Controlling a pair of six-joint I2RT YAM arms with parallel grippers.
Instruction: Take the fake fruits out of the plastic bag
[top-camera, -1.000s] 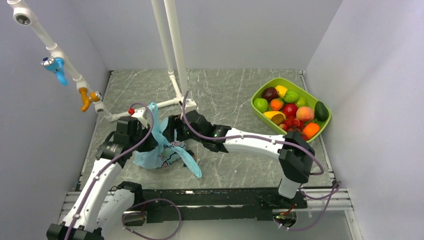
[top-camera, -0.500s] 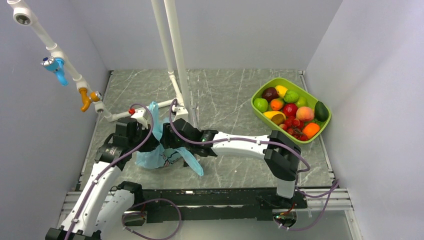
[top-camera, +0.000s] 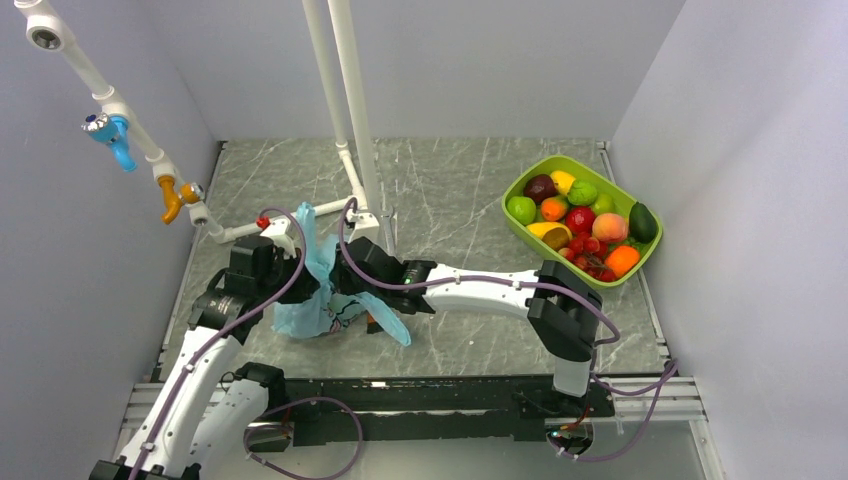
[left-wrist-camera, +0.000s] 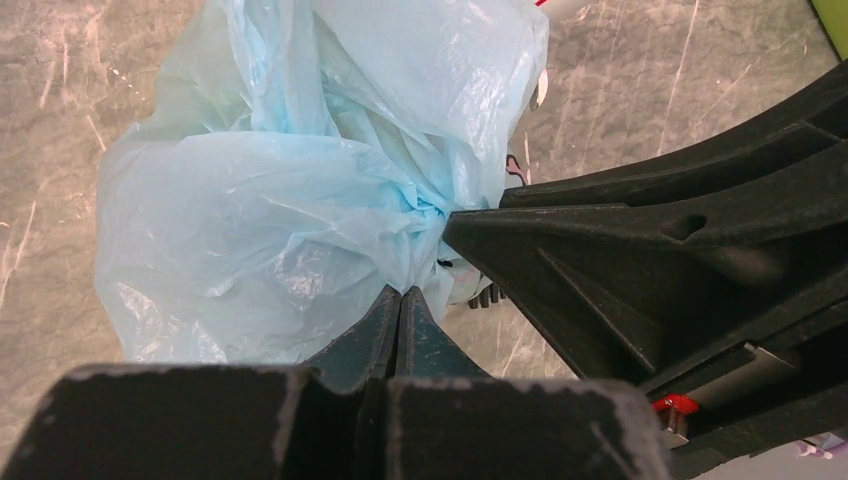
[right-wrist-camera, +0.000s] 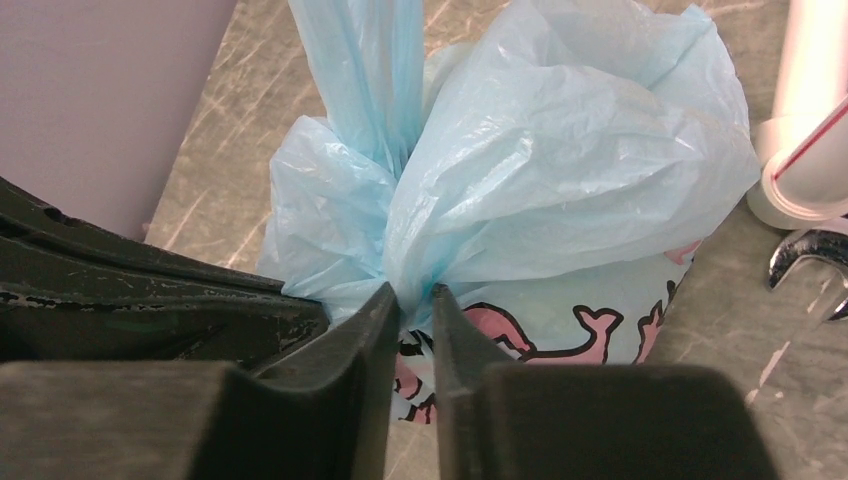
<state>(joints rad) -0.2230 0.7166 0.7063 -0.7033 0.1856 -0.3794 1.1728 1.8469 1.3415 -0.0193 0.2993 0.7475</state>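
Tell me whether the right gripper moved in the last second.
Yes. The right gripper shifted down, away from the white pipe stand, toward the plastic bag.

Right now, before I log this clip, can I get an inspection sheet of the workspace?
surface: grey marbled table, no spills seen.
job's things: plastic bag bunched between both arms; fake fruits piled in green tray; any inside bag hidden.
clutter: metal wrench by the white pipe frame.
hands: left hand shut on bag film; right hand pinching a gathered fold.
cables: purple cables run along both arms.
surroundings: white pipe frame, plain walls.
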